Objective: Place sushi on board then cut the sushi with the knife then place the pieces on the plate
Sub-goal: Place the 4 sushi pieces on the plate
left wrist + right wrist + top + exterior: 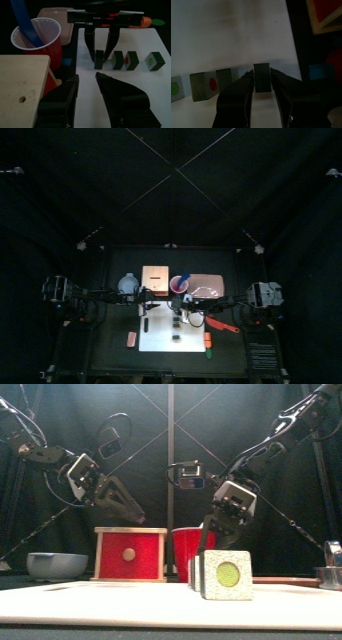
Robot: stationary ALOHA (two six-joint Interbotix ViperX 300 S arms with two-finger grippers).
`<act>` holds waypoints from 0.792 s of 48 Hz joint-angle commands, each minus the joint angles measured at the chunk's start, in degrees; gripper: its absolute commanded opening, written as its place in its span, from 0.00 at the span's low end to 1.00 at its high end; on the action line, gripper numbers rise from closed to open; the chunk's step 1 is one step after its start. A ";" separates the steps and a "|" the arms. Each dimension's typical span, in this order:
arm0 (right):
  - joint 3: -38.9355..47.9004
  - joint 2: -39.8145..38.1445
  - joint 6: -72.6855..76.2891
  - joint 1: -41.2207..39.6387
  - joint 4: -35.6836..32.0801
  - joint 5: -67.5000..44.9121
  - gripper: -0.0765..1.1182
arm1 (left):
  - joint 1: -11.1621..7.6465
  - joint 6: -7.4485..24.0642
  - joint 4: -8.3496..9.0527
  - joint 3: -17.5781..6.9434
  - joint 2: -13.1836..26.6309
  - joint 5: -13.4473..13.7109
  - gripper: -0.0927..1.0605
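Observation:
Several dark green sushi pieces (133, 59) stand in a row on the white board (133, 100); up close, one (229, 574) shows a green centre. My right gripper (262, 82) is down on the board, its jaws pressed on both sides of the end piece (262, 76) nearest the red cup (41, 42). That cup holds a blue knife (23, 22). My left gripper (85, 82) hangs open over the board beside the wooden box (23, 80), holding nothing. The pink tray (211, 283) lies behind the board at the back right.
The wooden box with its red front (130, 554) and a blue-grey bowl (56, 564) stand at the back left. An orange and green toy (150, 21) lies off the board's right side, a slim red thing (223, 324) near it, and a small pink toy (131, 338) on the left.

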 commanded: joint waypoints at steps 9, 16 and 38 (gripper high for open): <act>5.19 -14.94 0.09 -5.01 2.02 6.15 0.58 | 0.18 0.09 0.09 -0.53 -0.70 -0.26 0.72; 7.65 -20.74 0.09 -9.23 1.85 10.72 0.58 | 0.18 0.09 0.09 -0.53 -0.62 -0.26 0.72; 10.90 -17.31 -0.18 -22.76 1.32 9.84 0.58 | 0.62 0.09 0.09 -0.53 -0.26 -0.26 0.72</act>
